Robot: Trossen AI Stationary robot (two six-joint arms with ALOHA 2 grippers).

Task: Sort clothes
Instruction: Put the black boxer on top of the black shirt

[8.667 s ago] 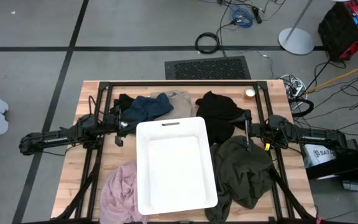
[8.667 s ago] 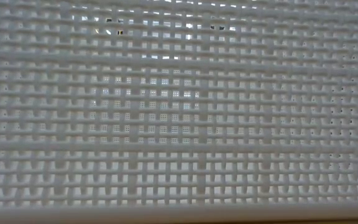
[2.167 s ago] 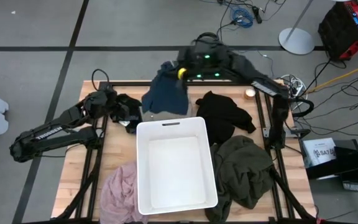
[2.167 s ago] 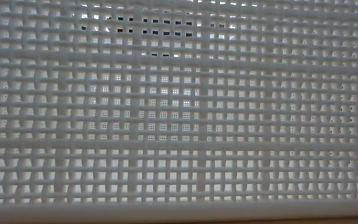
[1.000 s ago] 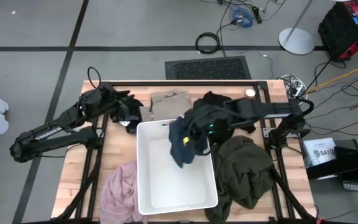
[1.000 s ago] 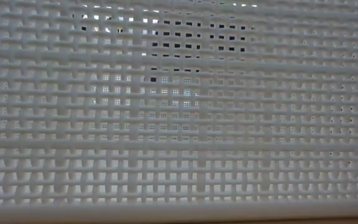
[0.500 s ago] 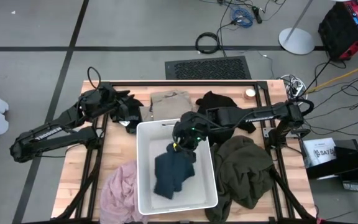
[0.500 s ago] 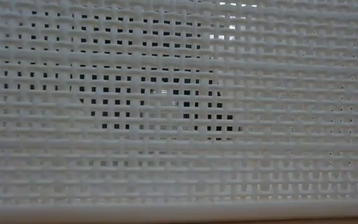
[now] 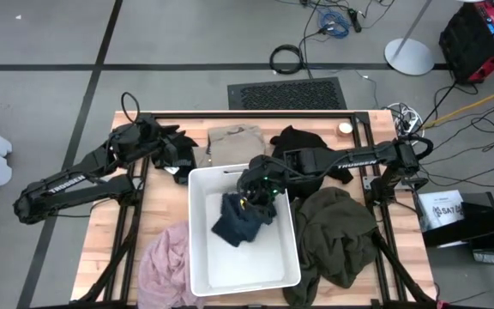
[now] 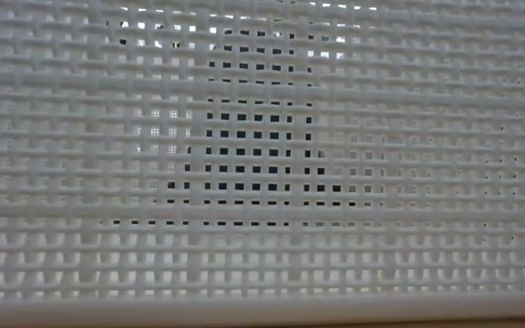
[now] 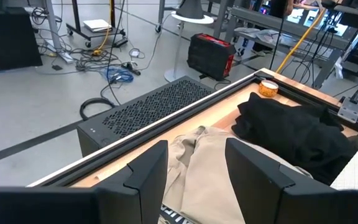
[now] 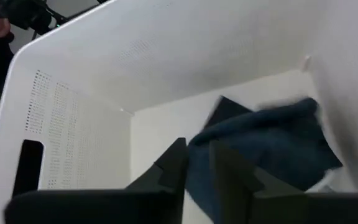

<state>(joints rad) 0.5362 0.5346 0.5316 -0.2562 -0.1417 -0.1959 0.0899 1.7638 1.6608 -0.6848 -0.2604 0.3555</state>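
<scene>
The right gripper (image 9: 256, 199) is out over the white bin (image 9: 202, 257), reaching across from the right side of the table, and the navy blue garment (image 9: 240, 220) is bunched just below it inside the bin, toward the far half. In the right wrist view the two dark fingers (image 12: 174, 167) stand only a narrow gap apart with the blue cloth right at their tips, and whether they have hold of it I cannot tell. Over on the left, the left gripper (image 9: 181, 157) waits at the far left corner of the bin, its fingers (image 11: 146, 175) parted with nothing between them, looking out over the tan khaki garment (image 9: 235, 140) at the far edge of the table. The black garment (image 9: 309, 148) lies just beside the khaki one to the right, the dark olive green garment (image 9: 340, 236) is heaped against the bin's right wall, and the pale pink garment (image 9: 165, 264) sits at the bin's near left. The low view is filled by the bin's mesh wall, a dark shape showing through the holes.
</scene>
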